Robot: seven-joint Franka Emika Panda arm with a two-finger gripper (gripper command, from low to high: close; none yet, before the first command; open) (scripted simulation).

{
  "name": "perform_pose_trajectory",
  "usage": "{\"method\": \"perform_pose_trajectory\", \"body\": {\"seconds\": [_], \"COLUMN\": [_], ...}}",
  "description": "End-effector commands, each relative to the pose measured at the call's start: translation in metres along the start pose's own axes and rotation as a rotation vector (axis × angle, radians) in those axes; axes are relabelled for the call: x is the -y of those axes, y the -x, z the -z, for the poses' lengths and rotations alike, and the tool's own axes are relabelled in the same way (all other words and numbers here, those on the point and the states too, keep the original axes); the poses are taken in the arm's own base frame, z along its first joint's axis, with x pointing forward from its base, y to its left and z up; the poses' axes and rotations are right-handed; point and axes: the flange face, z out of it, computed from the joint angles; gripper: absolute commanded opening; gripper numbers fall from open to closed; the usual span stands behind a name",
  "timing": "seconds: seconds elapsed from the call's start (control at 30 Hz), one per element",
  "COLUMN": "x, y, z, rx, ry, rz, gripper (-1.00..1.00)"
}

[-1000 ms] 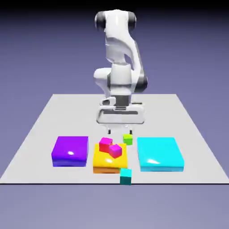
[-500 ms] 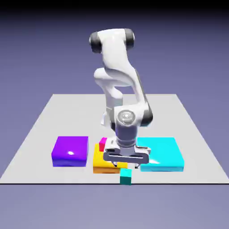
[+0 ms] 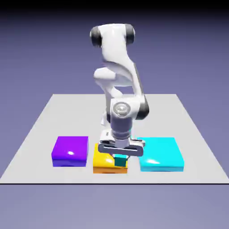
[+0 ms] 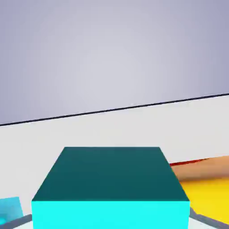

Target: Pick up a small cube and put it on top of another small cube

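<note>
- The end effector (image 3: 120, 157) grips the teal cube (image 3: 120, 160) between its fingers, lifted above the yellow block (image 3: 103, 163) near the bench's (image 3: 44, 125) front edge.
- The purple block (image 3: 70, 150) and cyan block (image 3: 160, 153) flank it.

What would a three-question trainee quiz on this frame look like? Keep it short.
1. True or false: the hand holds the small teal cube.
2. Which flat block lies at the exterior view's left: A) purple block, B) cyan block, C) yellow block?
3. Fill in: in the hand view, the block showing beside the small teal cube at the right edge is ____.

Key: 1 true; 2 A; 3 yellow.
</note>
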Motion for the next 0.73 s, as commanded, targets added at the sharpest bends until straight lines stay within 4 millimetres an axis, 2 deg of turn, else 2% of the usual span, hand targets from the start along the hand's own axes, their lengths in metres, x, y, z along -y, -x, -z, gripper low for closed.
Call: {"method": "perform_pose_trajectory", "body": {"seconds": [0.0, 0.17, 0.33, 0.4, 0.57, 0.6, 0.63, 0.7], "x": [-0.011, -0.068, -0.123, -0.13, -0.124, -0.124, -0.124, -0.125], "y": [0.001, 0.009, 0.023, 0.026, 0.025, 0.025, 0.025, 0.024], "z": [0.006, 0.033, 0.049, 0.051, -0.019, -0.019, -0.019, 0.01], "rx": [-0.003, 0.004, 0.033, 0.038, 0.038, 0.038, 0.038, 0.038], "ry": [0.003, -0.003, -0.03, -0.035, -0.035, -0.035, -0.035, -0.036], "rz": [-0.005, -0.03, -0.05, -0.051, -0.051, -0.051, -0.051, -0.051], "gripper": [-1.0, -1.0, -1.0, -1.0, -1.0, 1.0, 1.0, 1.0]}}
